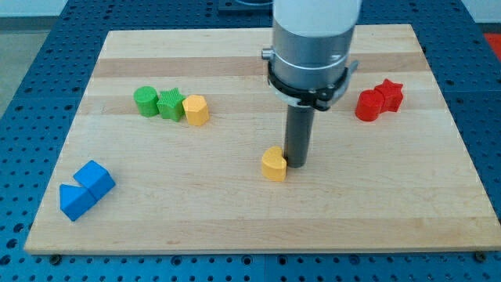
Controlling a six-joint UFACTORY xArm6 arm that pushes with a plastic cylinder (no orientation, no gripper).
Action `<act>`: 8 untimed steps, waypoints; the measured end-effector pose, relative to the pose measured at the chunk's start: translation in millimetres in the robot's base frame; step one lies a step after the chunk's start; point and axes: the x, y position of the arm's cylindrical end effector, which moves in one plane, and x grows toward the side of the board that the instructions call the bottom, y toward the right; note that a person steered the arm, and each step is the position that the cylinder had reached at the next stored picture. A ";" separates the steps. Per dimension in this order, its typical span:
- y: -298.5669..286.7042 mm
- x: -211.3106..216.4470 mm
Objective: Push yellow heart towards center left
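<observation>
The yellow heart (274, 164) lies near the middle of the wooden board (235, 219), slightly toward the view's bottom. My tip (297, 163) stands right beside it on its right side, touching or almost touching it. The rod hangs from the large grey arm body (313, 39) at the view's top centre.
A green cylinder (145, 101), a green star (170, 103) and a yellow hexagon block (196, 110) sit in a row at upper left. Two blue blocks (84, 189) lie at lower left. A red cylinder (367, 105) and red star (390, 94) sit at upper right.
</observation>
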 end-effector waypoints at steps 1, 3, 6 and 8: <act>-5.7 0.4; 12.0 55.2; -27.1 -2.0; -28.8 -106.7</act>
